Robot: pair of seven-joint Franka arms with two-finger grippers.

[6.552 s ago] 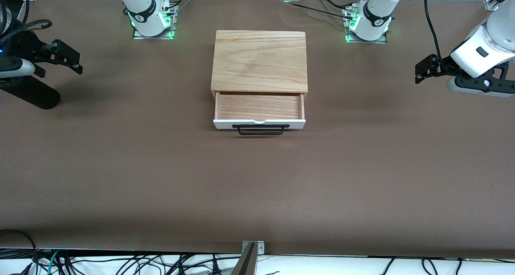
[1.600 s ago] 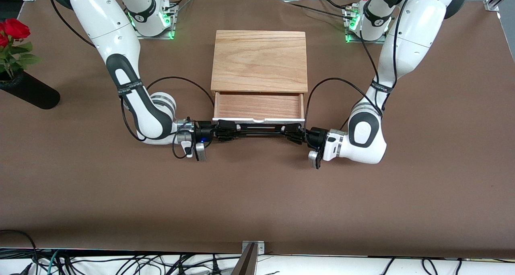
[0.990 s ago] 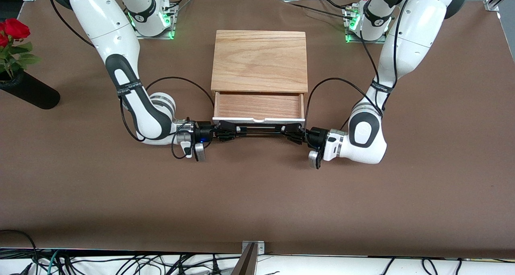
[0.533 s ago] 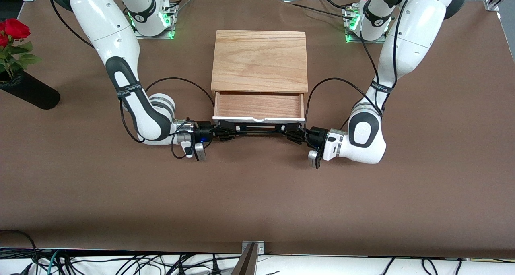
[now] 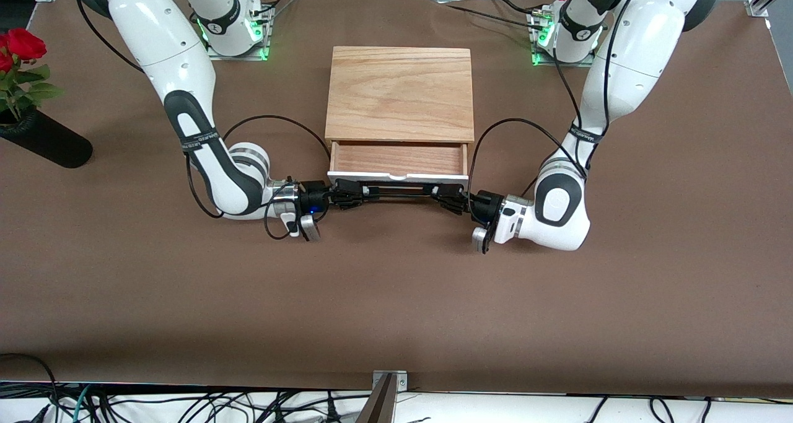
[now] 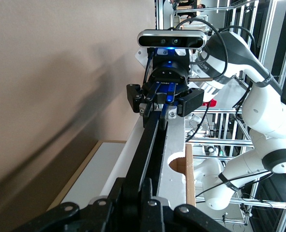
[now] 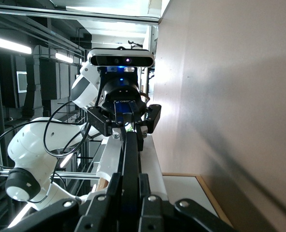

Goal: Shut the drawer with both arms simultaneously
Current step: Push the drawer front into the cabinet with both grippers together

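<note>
The drawer stands partly open in the oak box, its light-wood tray showing above the white front panel. Its long black wire handle runs along the front. My left gripper is shut on the handle's end toward the left arm. My right gripper is shut on the end toward the right arm. In the left wrist view the left gripper clamps the handle, with the right gripper farther along it. The right wrist view shows the right gripper clamped on the bar too.
A black vase with red roses leans at the right arm's end of the table. Black cables loop from both wrists beside the box. Brown table surface stretches toward the front camera.
The drawer has slid a little way into the box. Both grippers moved with the handle toward the box, still clamped on it.
</note>
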